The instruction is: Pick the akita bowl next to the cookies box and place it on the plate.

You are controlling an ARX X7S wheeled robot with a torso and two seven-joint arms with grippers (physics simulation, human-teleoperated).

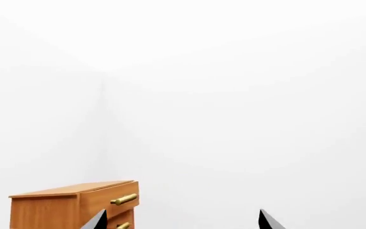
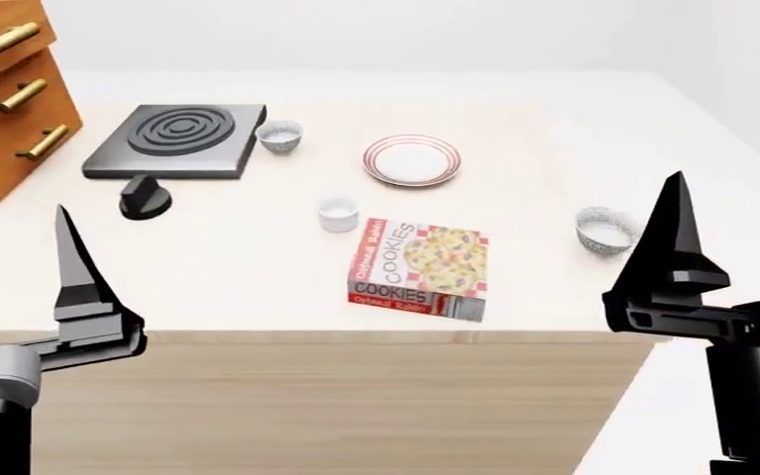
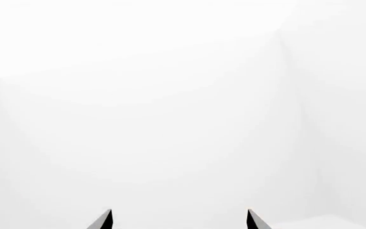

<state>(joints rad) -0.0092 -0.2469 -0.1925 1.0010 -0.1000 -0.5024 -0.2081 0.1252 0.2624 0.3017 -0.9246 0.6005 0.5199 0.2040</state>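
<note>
**Nothing grasped yet — both arms wait short of the counter**

White walls and a pale wooden counter [image 2: 222,267] make up our scene. On it the cookies box [image 2: 420,269] lies flat near the front edge, about midway along. Our akita bowl [image 2: 606,231] stands to the right of the box, close to the counter's right edge and apart from the carton. Its twin, a second speckled bowl [image 2: 278,136], sits further back, just beside the black hotplate [image 2: 179,141] near the back left, so we judge it is not the one meant. The plate [image 2: 411,160] rests bare towards the back, behind the box. A plain white cup [image 2: 337,213] stands between plate and box, and a black knob [image 2: 145,197] lies in front of the hotplate.

As we read it, the task has not begun: bowl untouched, plate bare, reach, grasp, carry and set-down all left.

Our left gripper [image 1: 181,220] and right gripper [image 3: 179,219] each show two tips spread wide with nothing between them. Only the head view shows the counter's things; the wrist views look at blank wall — the left one alone catches the wooden drawer chest [image 1: 75,205] with brass handles.
</note>
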